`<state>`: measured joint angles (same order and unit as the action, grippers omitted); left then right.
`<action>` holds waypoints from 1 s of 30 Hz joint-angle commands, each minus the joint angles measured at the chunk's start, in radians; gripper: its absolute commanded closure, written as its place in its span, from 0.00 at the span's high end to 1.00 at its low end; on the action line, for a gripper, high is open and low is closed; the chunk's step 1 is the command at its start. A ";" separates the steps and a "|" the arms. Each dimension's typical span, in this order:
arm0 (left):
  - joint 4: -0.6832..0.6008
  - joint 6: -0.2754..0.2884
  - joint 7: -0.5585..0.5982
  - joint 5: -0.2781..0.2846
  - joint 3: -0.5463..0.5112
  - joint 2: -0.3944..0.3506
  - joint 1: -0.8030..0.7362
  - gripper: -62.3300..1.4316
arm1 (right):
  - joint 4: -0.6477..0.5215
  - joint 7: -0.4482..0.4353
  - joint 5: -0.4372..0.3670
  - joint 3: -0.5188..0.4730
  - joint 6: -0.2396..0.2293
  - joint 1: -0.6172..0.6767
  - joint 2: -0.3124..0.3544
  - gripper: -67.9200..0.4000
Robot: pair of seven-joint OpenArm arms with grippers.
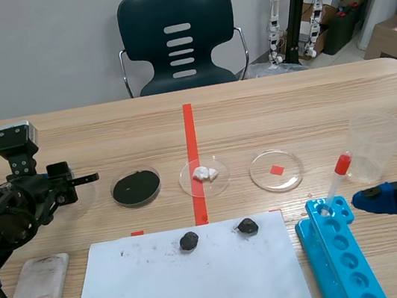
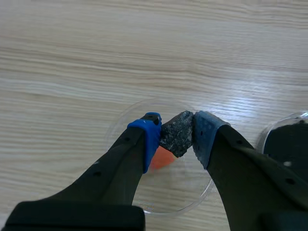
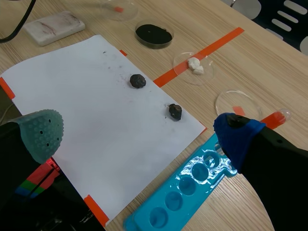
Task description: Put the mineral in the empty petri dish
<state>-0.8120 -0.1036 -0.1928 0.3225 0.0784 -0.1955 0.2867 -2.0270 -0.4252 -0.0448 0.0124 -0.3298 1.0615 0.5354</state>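
Left wrist view: the mineral, judged hard, rough and light, is pinched across its sides by the left gripper over the empty petri dish. The right gripper is spread wide.

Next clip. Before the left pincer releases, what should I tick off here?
1. Mineral gripped between the left pincer pads: ok.
2. Mineral positioned over the petri dish: ok, it sits inside the rim in the left wrist view.
3. Petri dish holds nothing: ok.
4. Drop height low enough: cannot tell.
5. Right pincer out of the way: ok, open by the blue rack.
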 commanded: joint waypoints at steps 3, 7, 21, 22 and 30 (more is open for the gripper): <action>0.016 0.002 0.020 -0.001 0.000 0.002 0.039 0.13 | -0.008 -0.018 -0.010 -0.007 0.000 -0.003 0.005 1.00; 0.057 0.002 0.020 -0.013 0.000 0.001 0.058 0.13 | -0.008 -0.018 -0.010 -0.007 0.000 -0.003 0.005 1.00; 0.156 0.014 0.040 -0.020 0.000 0.001 0.083 0.13 | -0.008 -0.018 -0.010 -0.007 0.000 -0.003 0.005 1.00; 0.159 0.014 0.040 -0.020 0.000 0.001 0.083 0.13 | -0.008 -0.018 -0.010 -0.007 0.000 -0.003 0.005 1.00; 0.159 0.014 0.039 -0.020 0.000 0.001 0.082 0.13 | -0.008 -0.018 -0.010 -0.007 0.000 -0.003 0.005 1.00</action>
<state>-0.6399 -0.0933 -0.1677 0.3038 0.0784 -0.1883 0.3492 -2.0270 -0.4252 -0.0448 0.0124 -0.3298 1.0615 0.5350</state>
